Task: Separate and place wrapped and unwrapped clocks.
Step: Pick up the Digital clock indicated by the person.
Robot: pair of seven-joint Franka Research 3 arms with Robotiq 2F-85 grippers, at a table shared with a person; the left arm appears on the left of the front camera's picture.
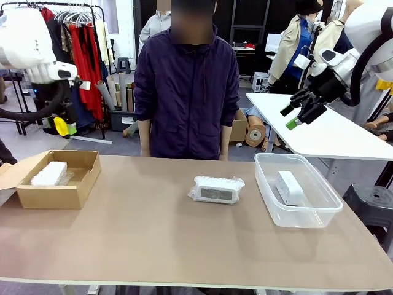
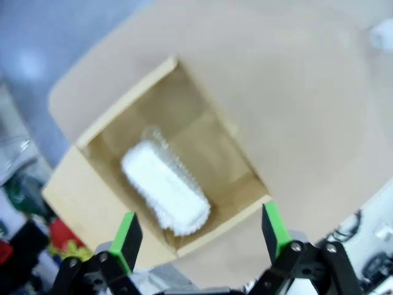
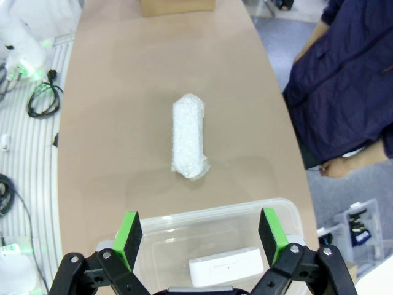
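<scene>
Three clocks are shown. The first wrapped clock [image 1: 49, 174] lies in the cardboard box [image 1: 52, 198], blurred in the left wrist view with its screen hidden. The second wrapped clock [image 1: 216, 189] lies at the centre of the table [image 1: 153, 246], long axis crosswise and screen toward the robot. The bare clock [image 1: 288, 187] lies in the clear tub [image 1: 301, 218], long axis near-to-far. The left gripper [image 2: 200, 226] and right gripper [image 3: 199, 224] have their fingers spread and hold nothing.

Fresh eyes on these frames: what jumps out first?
A bubble-wrapped clock lies alone mid-table. At the robot's left a cardboard box holds another wrapped clock; at its right a clear tub holds the bare clock. The left gripper and right gripper hang open above box and tub.
</scene>
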